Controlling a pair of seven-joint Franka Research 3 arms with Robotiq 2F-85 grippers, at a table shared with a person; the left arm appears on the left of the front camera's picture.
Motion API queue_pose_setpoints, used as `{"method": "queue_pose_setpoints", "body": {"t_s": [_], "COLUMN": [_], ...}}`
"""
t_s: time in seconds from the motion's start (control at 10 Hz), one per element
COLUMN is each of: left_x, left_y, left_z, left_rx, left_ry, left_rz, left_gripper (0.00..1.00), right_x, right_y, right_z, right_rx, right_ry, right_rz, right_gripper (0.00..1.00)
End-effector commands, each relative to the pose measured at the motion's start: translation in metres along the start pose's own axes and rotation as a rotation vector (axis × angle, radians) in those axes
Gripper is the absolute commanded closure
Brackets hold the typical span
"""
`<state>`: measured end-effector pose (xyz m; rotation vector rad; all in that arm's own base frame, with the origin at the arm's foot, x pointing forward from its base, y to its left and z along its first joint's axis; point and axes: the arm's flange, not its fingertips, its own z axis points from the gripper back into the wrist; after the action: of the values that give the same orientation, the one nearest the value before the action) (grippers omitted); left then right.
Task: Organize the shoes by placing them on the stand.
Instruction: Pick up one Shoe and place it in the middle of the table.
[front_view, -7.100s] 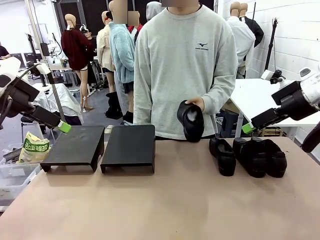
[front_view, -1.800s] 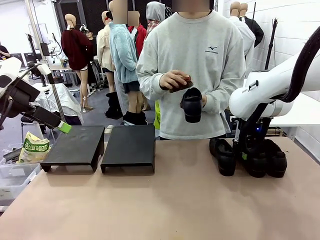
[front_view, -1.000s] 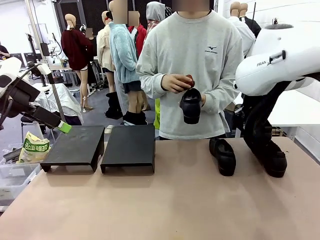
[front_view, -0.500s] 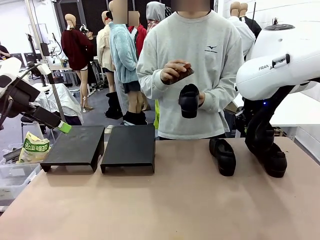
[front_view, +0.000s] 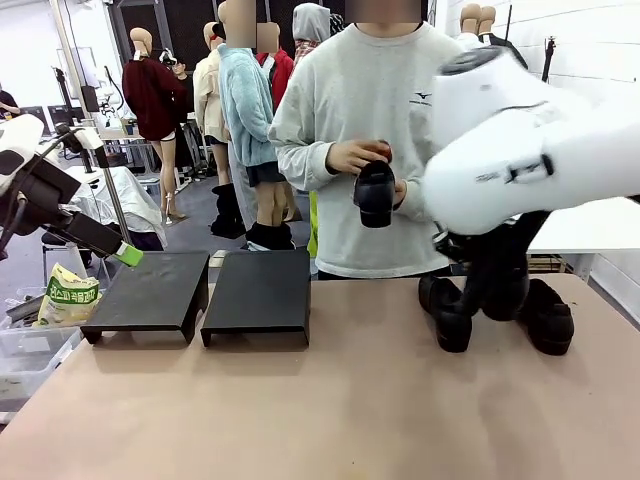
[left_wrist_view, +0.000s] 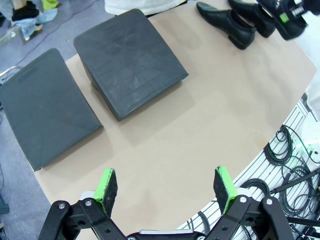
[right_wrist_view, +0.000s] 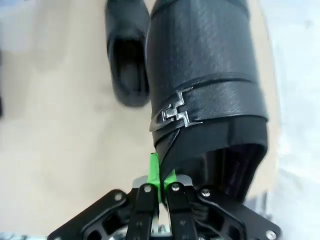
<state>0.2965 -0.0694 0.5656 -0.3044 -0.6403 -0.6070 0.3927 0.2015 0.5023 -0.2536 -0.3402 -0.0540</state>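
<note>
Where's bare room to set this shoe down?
Both stand tops are bare: left stand, right stand. The table in front of them is bare too. Crowded at the right: inner shoe and outer shoe lie beside the held shoe in the right fingers.

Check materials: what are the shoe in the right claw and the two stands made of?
Shoe: black pebbled leather or faux leather, soft sheen, grain visible; silver metal-look buckle. Right claw pinches its thin collar edge. Stands: matte dark grey sheet, faintly scuffed; plastic or coated metal, can't tell.
</note>
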Motion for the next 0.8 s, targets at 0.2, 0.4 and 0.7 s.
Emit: {"method": "queue_pose_setpoints", "body": {"t_s": [0.2, 0.4, 0.7], "left_x": [-0.001, -0.001, -0.001], "left_y": [0.002, 0.002, 0.002], "left_z": [0.001, 0.001, 0.001], "left_rx": [-0.009, -0.009, -0.009], "left_ry": [-0.003, -0.003, -0.003], "left_rz": [-0.003, -0.003, -0.003], "left_gripper": [0.00, 0.00, 0.00], "right_x": [-0.043, -0.055, -0.063], "right_y": [0.095, 0.122, 0.152], "right_z": [0.023, 0.016, -0.012], "right_rx": [0.087, 0.245, 0.321], "right_ry": [0.145, 0.221, 0.346], "right_rz": [0.112, 0.150, 0.149], "right_gripper": [1.00, 1.00, 1.00]}}
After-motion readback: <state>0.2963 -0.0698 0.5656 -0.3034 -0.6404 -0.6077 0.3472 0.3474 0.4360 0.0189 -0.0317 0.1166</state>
